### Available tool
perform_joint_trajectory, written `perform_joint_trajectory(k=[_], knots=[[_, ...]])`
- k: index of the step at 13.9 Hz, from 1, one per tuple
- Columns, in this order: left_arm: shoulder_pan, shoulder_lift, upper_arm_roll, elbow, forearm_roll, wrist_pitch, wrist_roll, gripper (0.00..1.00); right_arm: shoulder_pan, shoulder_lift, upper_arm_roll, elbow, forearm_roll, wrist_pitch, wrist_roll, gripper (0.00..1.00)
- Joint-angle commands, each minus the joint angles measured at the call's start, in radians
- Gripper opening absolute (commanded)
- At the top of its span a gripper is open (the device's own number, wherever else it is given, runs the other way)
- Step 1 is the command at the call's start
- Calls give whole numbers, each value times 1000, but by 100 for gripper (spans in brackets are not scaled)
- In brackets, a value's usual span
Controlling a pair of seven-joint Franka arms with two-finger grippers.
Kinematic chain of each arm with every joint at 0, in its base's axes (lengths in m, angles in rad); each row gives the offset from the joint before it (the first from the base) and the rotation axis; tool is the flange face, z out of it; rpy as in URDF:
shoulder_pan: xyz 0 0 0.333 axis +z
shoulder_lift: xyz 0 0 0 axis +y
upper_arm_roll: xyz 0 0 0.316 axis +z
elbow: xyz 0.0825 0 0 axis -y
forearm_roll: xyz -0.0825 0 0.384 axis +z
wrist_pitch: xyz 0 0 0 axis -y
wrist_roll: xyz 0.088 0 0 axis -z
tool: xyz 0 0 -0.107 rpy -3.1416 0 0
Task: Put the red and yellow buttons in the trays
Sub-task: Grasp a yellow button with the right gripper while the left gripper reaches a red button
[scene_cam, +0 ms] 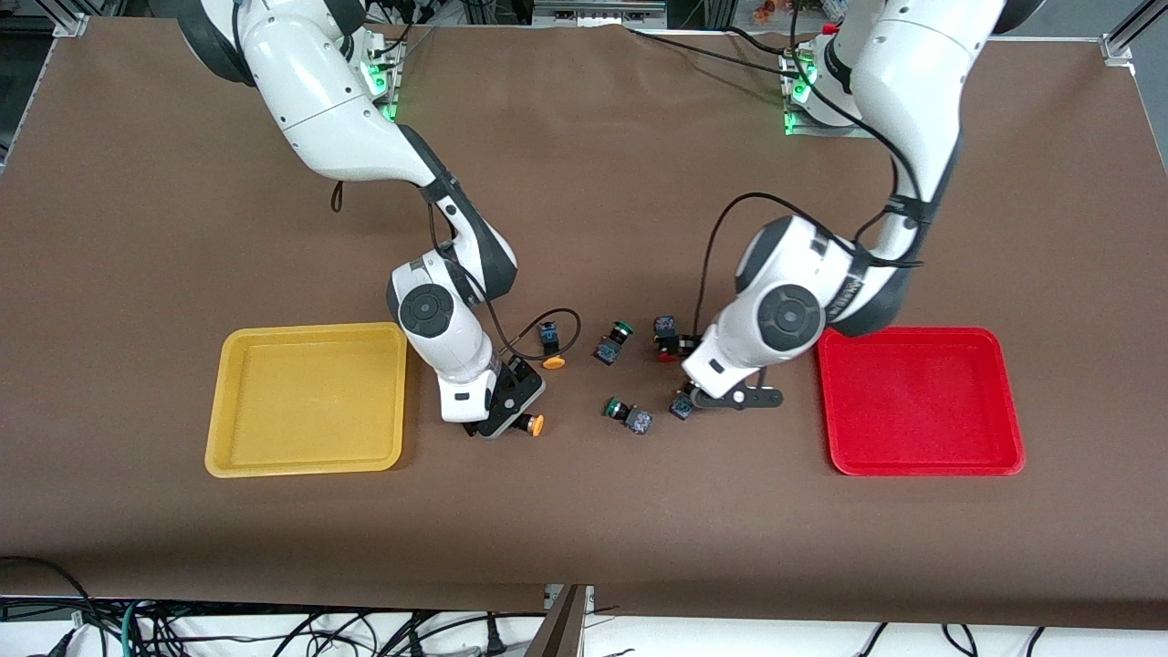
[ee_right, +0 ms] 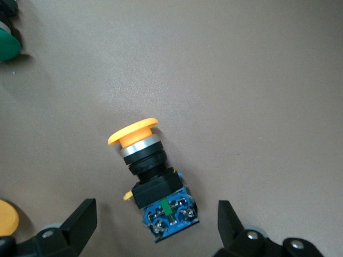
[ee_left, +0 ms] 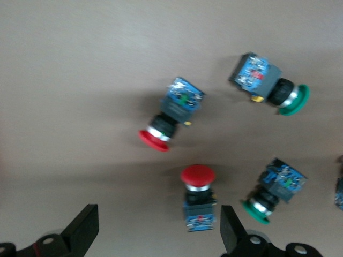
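Two yellow buttons lie near the yellow tray: one partly under my right gripper, one farther from the camera. The right wrist view shows my right gripper open, a yellow button lying between its fingers, untouched. Two red buttons lie near the red tray. My left gripper is open; one red button lies between its fingers, close to one finger. The other red button lies apart. Both trays are empty.
Two green-capped buttons lie between the two grippers, also in the left wrist view. A second yellow cap and a green cap show at the edge of the right wrist view. Brown cloth covers the table.
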Motion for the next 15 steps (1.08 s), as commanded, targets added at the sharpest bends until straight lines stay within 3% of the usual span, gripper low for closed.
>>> perform_joint_trajectory(k=[1, 4, 9, 12, 15], knots=[[-35, 6, 13, -66, -18, 113, -50, 100, 5, 24, -3, 25, 1, 23, 3, 99], [-54, 8, 13, -125, -8, 182, -70, 100, 5, 24, -3, 25, 0, 23, -1, 88], [-86, 3, 15, -166, -5, 181, -73, 100, 2, 16, -3, 27, -3, 23, -12, 54], [-97, 3, 16, -183, -5, 181, -91, 100, -22, 1, -6, 27, -3, 16, -23, 41], [-101, 6, 18, -189, -5, 182, -91, 100, -39, -56, -10, 19, 0, -84, -26, 40]])
